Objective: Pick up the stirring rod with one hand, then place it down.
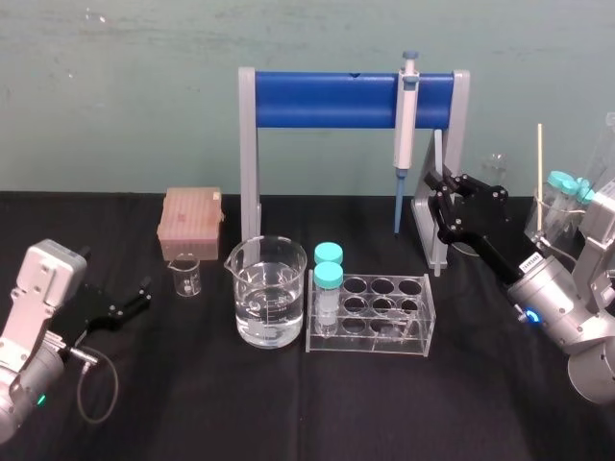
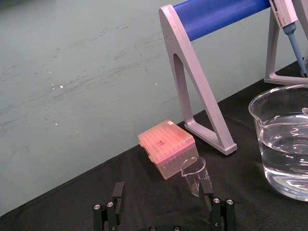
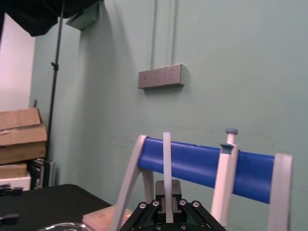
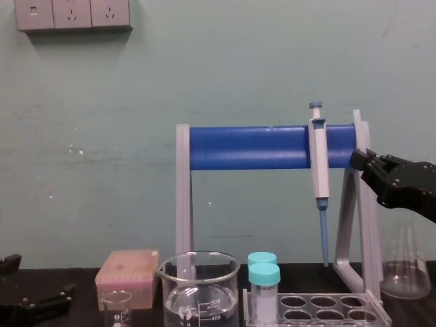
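Closest in, the big beaker (image 1: 270, 305) of water and the clear tube rack (image 1: 375, 315) with two capped tubes sit mid-desk (image 1: 192, 403). The left claw (image 1: 135, 296) rests low on the left with its fingers spread and nothing in them, so I'd say it's parked out of the way.

Further back are a small beaker (image 1: 186, 277) and a pink tip box (image 1: 191, 217). Behind those is the blue-barred stand (image 1: 327, 101) with the pipette (image 1: 406, 120) hanging on it.

The action is by the stand's right leg. The right claw (image 1: 437, 192) is pinched shut on the stirring rod (image 3: 166, 163), which pokes straight up between its fingers. Holding it upright probably keeps such a thin white rod clear of the stand. Can't tell if its lower end is off the desk.
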